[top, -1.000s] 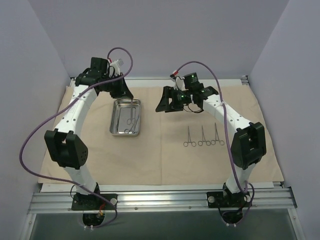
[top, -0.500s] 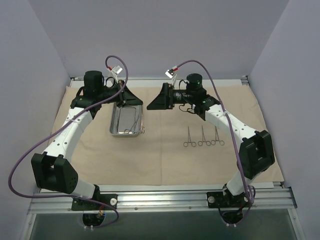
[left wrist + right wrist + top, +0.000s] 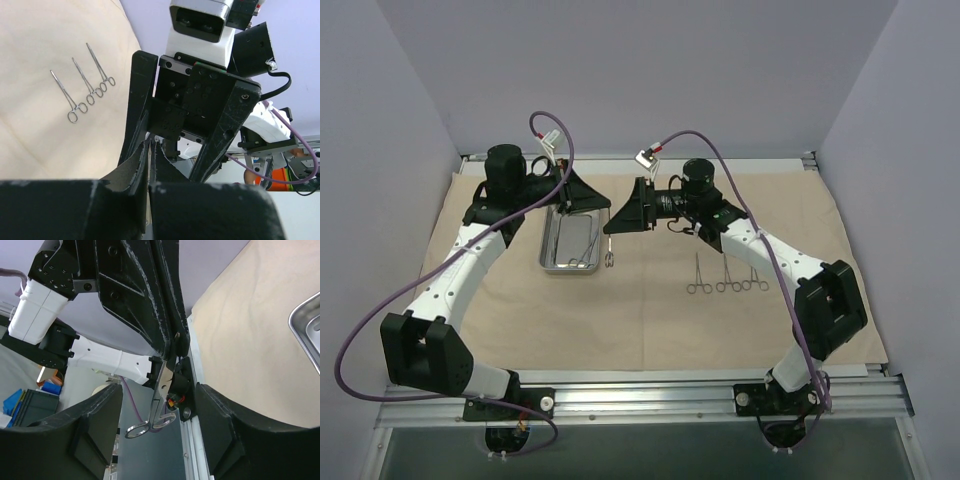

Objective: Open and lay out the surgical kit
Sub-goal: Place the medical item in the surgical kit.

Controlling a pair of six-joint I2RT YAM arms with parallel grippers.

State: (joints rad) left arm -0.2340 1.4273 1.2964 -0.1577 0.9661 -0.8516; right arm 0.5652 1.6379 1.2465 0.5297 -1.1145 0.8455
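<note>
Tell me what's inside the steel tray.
Ring-handled forceps lie in the tray, count unclear. The left fingers cover its far end, so anything there is hidden.

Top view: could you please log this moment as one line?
left fingers: shut on forceps | right fingers: open, facing it | tray: more forceps inside | cloth: three forceps out

There is one beige cloth wrap [image 3: 650, 320] and one steel tray [image 3: 546, 262]. Four instruments can be counted clearly: a row of three forceps [image 3: 726, 275] at the tray's three o'clock, and one hanging forceps [image 3: 608, 252] at its four o'clock corner. The tray forceps [image 3: 582, 240] number at least one, perhaps two, but they overlap too much to count.
</note>
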